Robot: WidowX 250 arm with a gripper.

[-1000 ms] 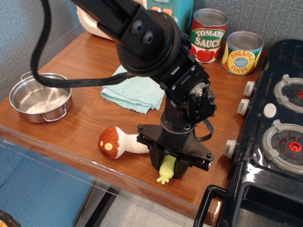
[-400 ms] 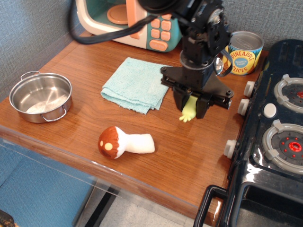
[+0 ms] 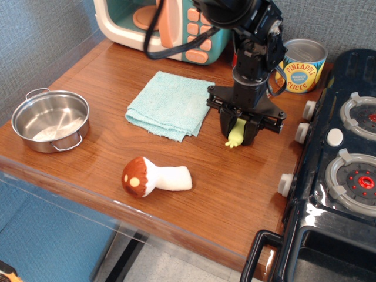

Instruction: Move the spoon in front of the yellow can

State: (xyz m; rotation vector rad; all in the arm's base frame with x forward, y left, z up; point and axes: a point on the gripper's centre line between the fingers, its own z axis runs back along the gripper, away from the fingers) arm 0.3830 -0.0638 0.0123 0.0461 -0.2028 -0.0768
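My gripper points down over the wooden table, shut on the spoon. Only the spoon's pale yellow-green handle with its frilled tip shows below the fingers; its metal bowl is hidden by the gripper. The gripper hangs right of the towel and in front-left of the yellow can, which stands at the back right by the wall. I cannot tell whether the spoon touches the table.
A teal towel lies mid-table. A toy mushroom lies near the front edge. A steel pot sits at the left. A toy microwave stands at the back. A black stove fills the right side.
My gripper has carried the spoon from the front edge beside the mushroom back and to the right, toward the yellow can. The arm now hides the red tomato sauce can.
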